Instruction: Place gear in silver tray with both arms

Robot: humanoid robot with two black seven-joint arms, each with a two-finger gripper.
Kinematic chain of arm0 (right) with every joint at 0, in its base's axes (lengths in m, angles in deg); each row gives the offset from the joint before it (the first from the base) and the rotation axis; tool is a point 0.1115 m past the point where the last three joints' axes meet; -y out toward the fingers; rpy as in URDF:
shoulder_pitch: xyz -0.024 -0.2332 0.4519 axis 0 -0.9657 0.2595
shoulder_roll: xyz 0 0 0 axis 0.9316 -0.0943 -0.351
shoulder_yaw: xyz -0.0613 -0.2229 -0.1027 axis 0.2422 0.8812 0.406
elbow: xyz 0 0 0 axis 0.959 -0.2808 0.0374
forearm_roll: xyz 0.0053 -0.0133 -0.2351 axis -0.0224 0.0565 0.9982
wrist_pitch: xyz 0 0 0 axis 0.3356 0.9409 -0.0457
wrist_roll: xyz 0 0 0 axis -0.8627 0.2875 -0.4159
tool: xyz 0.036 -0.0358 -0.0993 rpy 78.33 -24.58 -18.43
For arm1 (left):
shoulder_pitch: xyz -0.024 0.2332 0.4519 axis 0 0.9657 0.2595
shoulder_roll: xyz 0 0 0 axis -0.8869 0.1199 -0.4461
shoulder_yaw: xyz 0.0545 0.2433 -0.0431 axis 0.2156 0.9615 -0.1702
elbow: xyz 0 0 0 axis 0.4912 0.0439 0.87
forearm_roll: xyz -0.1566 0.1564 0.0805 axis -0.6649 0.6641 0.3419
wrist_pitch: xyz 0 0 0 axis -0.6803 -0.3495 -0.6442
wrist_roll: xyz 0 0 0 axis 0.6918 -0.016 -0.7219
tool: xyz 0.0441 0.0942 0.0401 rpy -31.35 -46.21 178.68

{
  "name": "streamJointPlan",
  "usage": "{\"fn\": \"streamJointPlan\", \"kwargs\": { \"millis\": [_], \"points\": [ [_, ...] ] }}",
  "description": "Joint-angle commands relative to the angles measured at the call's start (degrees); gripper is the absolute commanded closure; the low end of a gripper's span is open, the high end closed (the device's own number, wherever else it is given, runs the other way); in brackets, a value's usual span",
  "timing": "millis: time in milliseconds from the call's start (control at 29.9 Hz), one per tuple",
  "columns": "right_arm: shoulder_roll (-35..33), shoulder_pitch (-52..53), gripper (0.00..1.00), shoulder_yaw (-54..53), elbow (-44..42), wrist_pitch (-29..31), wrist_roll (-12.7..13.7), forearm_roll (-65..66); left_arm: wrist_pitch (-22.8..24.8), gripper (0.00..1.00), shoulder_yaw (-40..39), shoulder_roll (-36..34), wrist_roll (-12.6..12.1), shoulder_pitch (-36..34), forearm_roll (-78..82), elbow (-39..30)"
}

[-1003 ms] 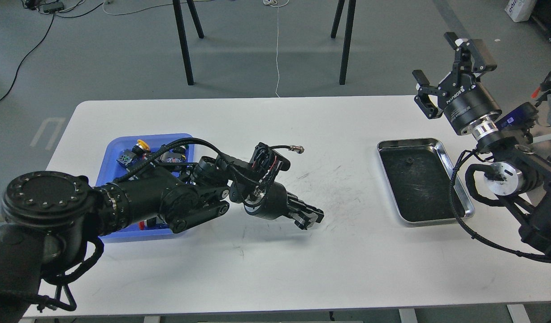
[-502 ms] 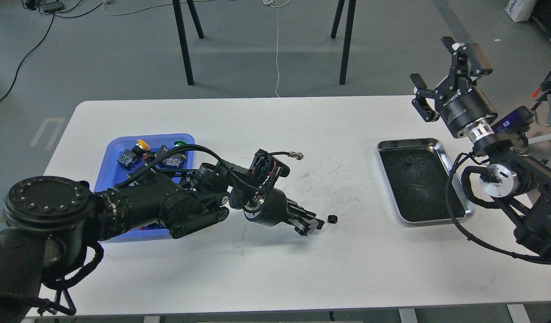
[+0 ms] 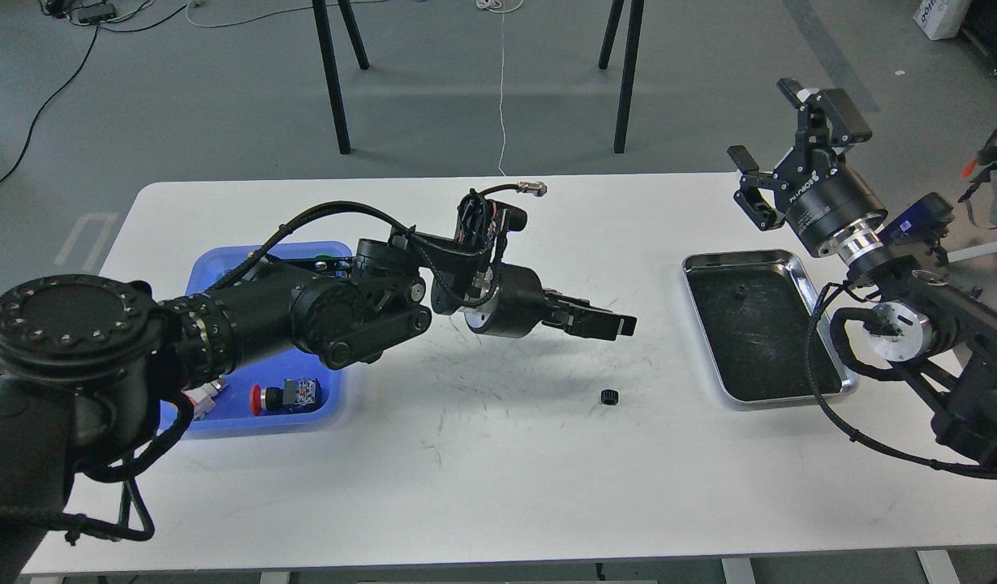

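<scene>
A: What had changed in that last second?

B: The left gripper (image 3: 608, 323) had been low on the counter (image 3: 498, 454), hiding the gear (image 3: 606, 397). Half a second before this, the gear showed just beside its fingertips. By this moment the gripper had lifted clear and hung well above the gear, which lay alone on the counter, between the blue tray (image 3: 222, 268) and the silver tray (image 3: 798, 264), nearer the silver one.

A: So the gear wasn't in the tray.

B: No. It sat on bare counter short of the tray's near-left corner. I judged that the left arm had dropped it off midway, leaving the pickup to the right arm.

A: Was the left gripper holding anything?

B: Nothing showed between its fingers. They pointed right, nearly level, and looked drawn close together, but I could not tell for sure whether they were fully closed.

A: And the right gripper (image 3: 778, 142)?

B: Raised high beyond the tray's far edge, jaws spread wide and empty, pointing up and away. It had shifted only slightly over that second. It would need to swing down and left to reach the gear.

A: Anything in the silver tray?

B: One small dark speck near its far end; too small to identify.
</scene>
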Motion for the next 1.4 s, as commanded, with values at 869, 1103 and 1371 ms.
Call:
{"fn": "streamJointPlan", "kwargs": {
  "millis": [869,1103,1371],
  "points": [
    [-0.2,12.1,0.02,29.9,-1.0,-2.4,0.0,24.7,0.1,0.00,-7.5,0.0,0.0,-5.5,-46.4,27.2],
    [-0.4,12.5,0.02,29.9,-0.9,-2.9,0.0,33.0,0.2,0.00,-14.2,-0.7,0.0,-0.7,-46.5,27.3],
    [-1.0,14.9,0.02,32.5,-1.3,-3.1,0.0,43.3,3.3,0.00,-17.6,-7.0,0.0,5.9,-46.5,27.1]
  ]
}}
